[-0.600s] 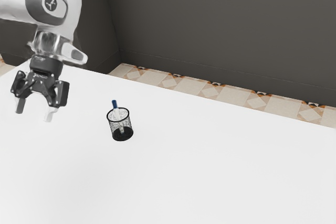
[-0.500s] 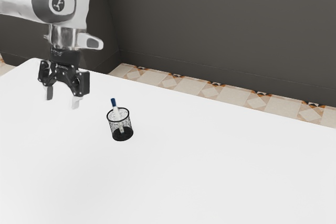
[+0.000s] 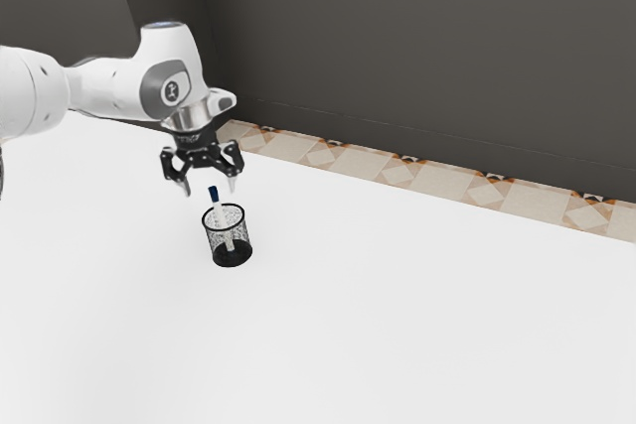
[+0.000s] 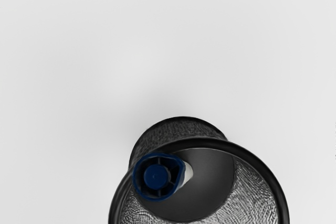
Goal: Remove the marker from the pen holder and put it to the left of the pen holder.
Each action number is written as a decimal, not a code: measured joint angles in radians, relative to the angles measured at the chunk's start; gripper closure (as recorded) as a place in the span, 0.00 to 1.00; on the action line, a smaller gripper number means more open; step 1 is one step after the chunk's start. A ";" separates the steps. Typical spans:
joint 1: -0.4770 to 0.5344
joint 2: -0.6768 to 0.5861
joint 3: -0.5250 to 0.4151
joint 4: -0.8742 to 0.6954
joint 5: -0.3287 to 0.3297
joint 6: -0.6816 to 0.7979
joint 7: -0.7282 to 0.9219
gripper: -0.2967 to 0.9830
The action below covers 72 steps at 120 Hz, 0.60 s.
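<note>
My gripper (image 3: 210, 189) points down in the exterior view, its two fingers apart, with the blue end of the marker (image 3: 214, 194) at fingertip height between or just beside them; which of these I cannot tell. Neither finger visibly presses on it. The white-bodied marker leans inside the black mesh pen holder (image 3: 241, 236), which stands upright on the table. From above, the wrist view has the marker's blue end (image 4: 156, 177) over the rim of the pen holder (image 4: 239, 149), close under my hand.
The white table (image 3: 397, 305) extends around the pen holder on all sides. Beyond its far edge lie a patterned tile floor (image 3: 358, 161) and a dark wall (image 3: 417, 37).
My arm has moved toward the exterior view's right and come lower, from beside the pen holder to above it. The marker and holder stand about where they were.
</note>
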 joint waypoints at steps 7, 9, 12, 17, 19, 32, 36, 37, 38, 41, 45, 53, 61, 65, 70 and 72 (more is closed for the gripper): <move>0.002 0.009 0.000 0.002 -0.002 0.025 -0.043 0.25; 0.005 0.010 0.000 0.002 -0.003 0.031 -0.054 0.25; 0.011 0.011 0.000 0.002 -0.002 0.038 -0.069 0.25; 0.016 0.011 -0.001 0.002 0.000 0.049 -0.089 0.25; 0.017 0.011 -0.001 0.002 0.000 0.053 -0.096 0.25; 0.018 0.021 -0.002 0.003 0.013 0.073 -0.132 0.25; 0.018 0.031 -0.003 0.003 0.016 0.077 -0.140 0.25; 0.018 0.035 -0.003 0.004 0.017 0.078 -0.142 0.25; 0.018 0.039 -0.003 0.004 0.017 0.079 -0.144 0.25; 0.017 0.050 -0.003 0.009 0.018 0.082 -0.150 0.24; 0.017 0.059 -0.003 0.014 0.020 0.085 -0.157 0.24; 0.020 0.066 -0.003 0.018 0.022 0.090 -0.170 0.24; 0.023 0.067 -0.004 0.024 0.024 0.093 -0.173 0.24; 0.025 0.067 -0.004 0.029 0.025 0.094 -0.171 0.24; 0.026 0.067 -0.004 0.032 0.026 0.095 -0.167 0.24; 0.026 0.067 -0.004 0.033 0.026 0.096 -0.166 0.24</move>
